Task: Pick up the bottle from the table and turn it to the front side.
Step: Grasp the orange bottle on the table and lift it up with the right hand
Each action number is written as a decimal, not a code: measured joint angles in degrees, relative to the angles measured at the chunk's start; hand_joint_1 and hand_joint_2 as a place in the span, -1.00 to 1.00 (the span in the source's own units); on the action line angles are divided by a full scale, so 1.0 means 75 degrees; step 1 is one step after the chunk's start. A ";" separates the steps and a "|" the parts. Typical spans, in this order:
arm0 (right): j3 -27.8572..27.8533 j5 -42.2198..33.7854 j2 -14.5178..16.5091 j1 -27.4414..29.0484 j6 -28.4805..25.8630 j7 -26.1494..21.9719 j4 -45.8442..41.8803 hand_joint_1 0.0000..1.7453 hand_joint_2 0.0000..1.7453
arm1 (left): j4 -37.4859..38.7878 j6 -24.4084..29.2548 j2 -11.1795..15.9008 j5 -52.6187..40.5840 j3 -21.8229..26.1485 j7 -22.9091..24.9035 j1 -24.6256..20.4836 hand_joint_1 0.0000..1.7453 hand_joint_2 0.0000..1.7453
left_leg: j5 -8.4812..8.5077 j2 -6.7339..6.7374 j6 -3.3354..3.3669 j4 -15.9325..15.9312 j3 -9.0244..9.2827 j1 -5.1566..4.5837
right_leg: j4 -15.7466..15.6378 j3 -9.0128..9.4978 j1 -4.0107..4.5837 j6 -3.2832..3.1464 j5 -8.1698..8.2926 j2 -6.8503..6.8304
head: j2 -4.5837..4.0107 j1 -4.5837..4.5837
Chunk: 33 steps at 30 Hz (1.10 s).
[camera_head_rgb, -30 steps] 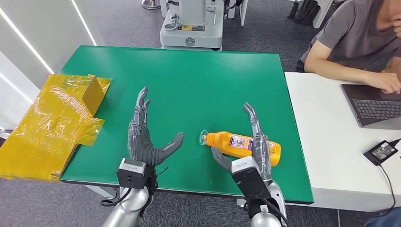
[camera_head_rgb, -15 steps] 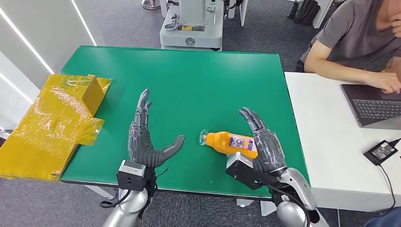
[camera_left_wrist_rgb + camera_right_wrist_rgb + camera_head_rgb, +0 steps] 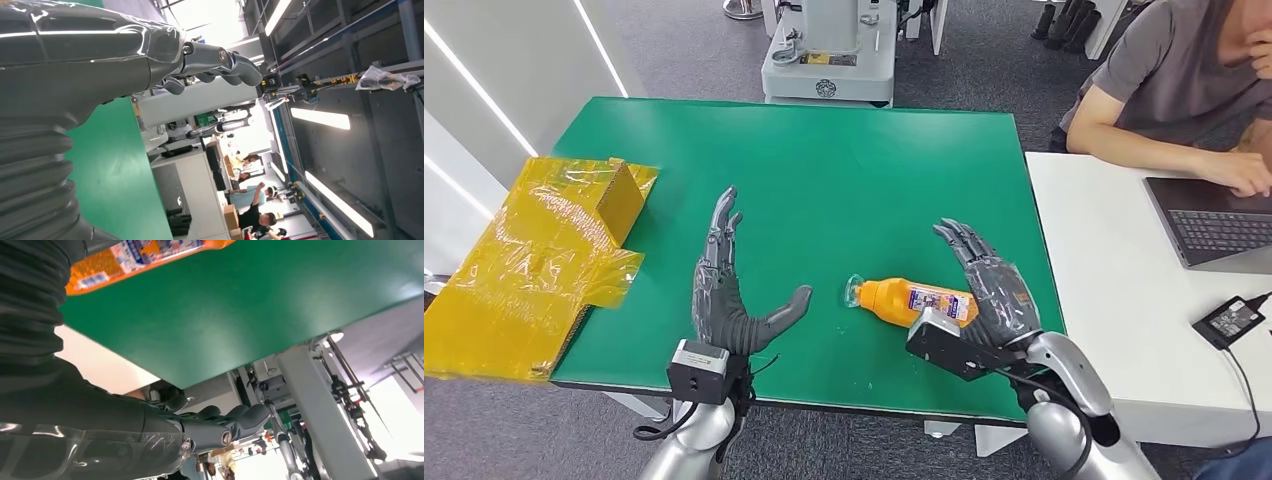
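**Orange bottle lying on the green table beside the right hand**

The orange bottle (image 3: pixel 911 301) lies on its side on the green table (image 3: pixel 824 170), clear cap toward the table's middle, its printed label facing up. The right hand (image 3: pixel 989 290) stands edge-on over the bottle's base end, fingers (image 3: pixel 959 240) extended and slightly apart, clear of the bottle and not gripping it. The left hand (image 3: pixel 724 290) rests apart from the bottle, fingers straight, thumb spread, holding nothing. A yellow-wrapped cardboard box (image 3: pixel 544 250) overhangs the table's left edge. A person (image 3: pixel 1164 90) sits at the adjoining white table (image 3: pixel 1114 300) with a laptop (image 3: pixel 1214 225).
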 joint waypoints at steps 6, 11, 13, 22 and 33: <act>0.0440 -0.0487 -0.0371 -0.1489 0.1274 -0.0079 0.1000 -1.00 1.00 | -0.0077 0.0082 0.0050 0.0061 0.0010 0.0004 0.0081 -1.00 1.00 | 0.0010 0.0006 0.0006 0.0004 0.0001 -0.0001 | 0.0001 0.0001 -0.0001 0.0004 0.0014 0.0004 | 0.0000 0.0000; 0.1334 -0.1353 -0.0818 -0.3001 0.2489 -0.0143 0.1806 -1.00 1.00 | -0.0233 0.0186 0.0120 0.0118 0.0009 0.0074 0.0151 -1.00 1.00 | 0.0014 -0.0003 0.0009 0.0006 -0.0001 -0.0001 | 0.0002 0.0001 -0.0001 0.0005 0.0014 -0.0001 | 0.0000 0.0001; 0.1801 -0.1726 -0.0971 -0.3594 0.2842 -0.0128 0.2093 -1.00 1.00 | -0.0302 0.0225 0.0152 0.0146 0.0009 0.0117 0.0198 -1.00 1.00 | 0.0014 -0.0002 0.0009 0.0006 -0.0001 -0.0001 | 0.0003 -0.0001 -0.0001 0.0005 0.0014 0.0001 | 0.0000 0.0001; 0.3443 -0.2557 -0.1427 -0.5021 0.3225 0.0113 0.2794 -1.00 1.00 | -0.0634 0.0204 0.0192 0.0064 0.0015 0.0240 0.0386 -1.00 1.00 | 0.0012 -0.0010 0.0010 0.0005 -0.0004 -0.0001 | 0.0000 -0.0001 -0.0001 0.0006 0.0012 -0.0007 | 0.0000 0.0001; 0.4441 -0.2723 -0.1665 -0.5357 0.3185 0.0231 0.3036 -1.00 1.00 | -0.0781 0.0168 0.0219 -0.0041 0.0026 0.0262 0.0531 -1.00 1.00 | 0.0012 -0.0009 0.0010 0.0006 -0.0002 -0.0001 | 0.0000 -0.0001 0.0000 0.0006 0.0012 -0.0006 | 0.0000 0.0001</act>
